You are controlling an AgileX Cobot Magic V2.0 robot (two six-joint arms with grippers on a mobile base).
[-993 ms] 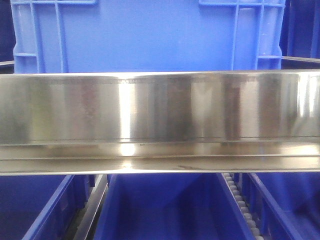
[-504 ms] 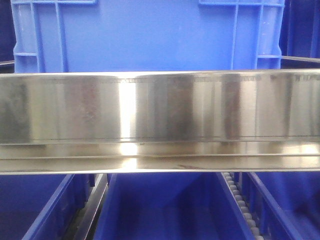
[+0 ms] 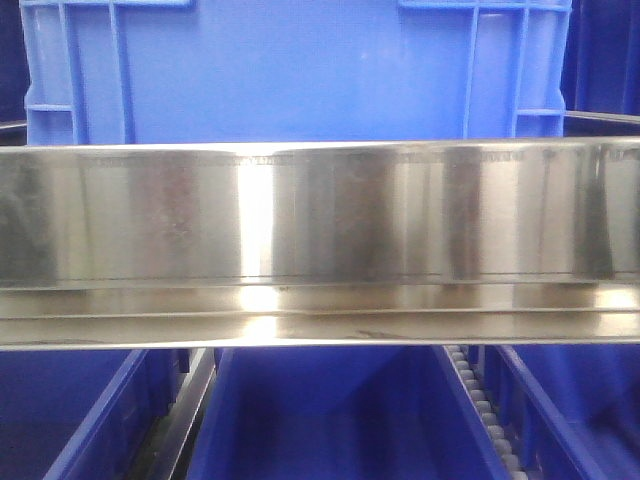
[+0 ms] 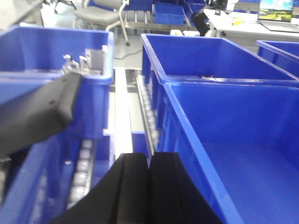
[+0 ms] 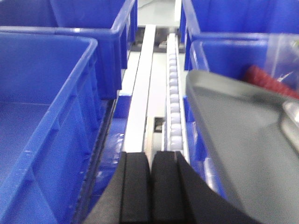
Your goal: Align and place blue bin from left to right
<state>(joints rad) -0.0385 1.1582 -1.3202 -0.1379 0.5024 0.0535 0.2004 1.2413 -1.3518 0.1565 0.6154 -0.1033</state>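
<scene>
Over roller track [image 4: 148, 109], left end effector [image 4: 149, 162] closed, empty

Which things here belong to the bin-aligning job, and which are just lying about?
Job:
- blue bin
- left gripper, shut on nothing
- right gripper, shut on nothing

Lying about:
- steel rail
- roller track
- office chair
- laptop
- red item

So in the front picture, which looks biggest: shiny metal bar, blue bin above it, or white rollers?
1. metal bar, though it is nearest the camera.
2. blue bin, partly cut off, so really maybe bigger.
3. white rollers, smallest.
</scene>
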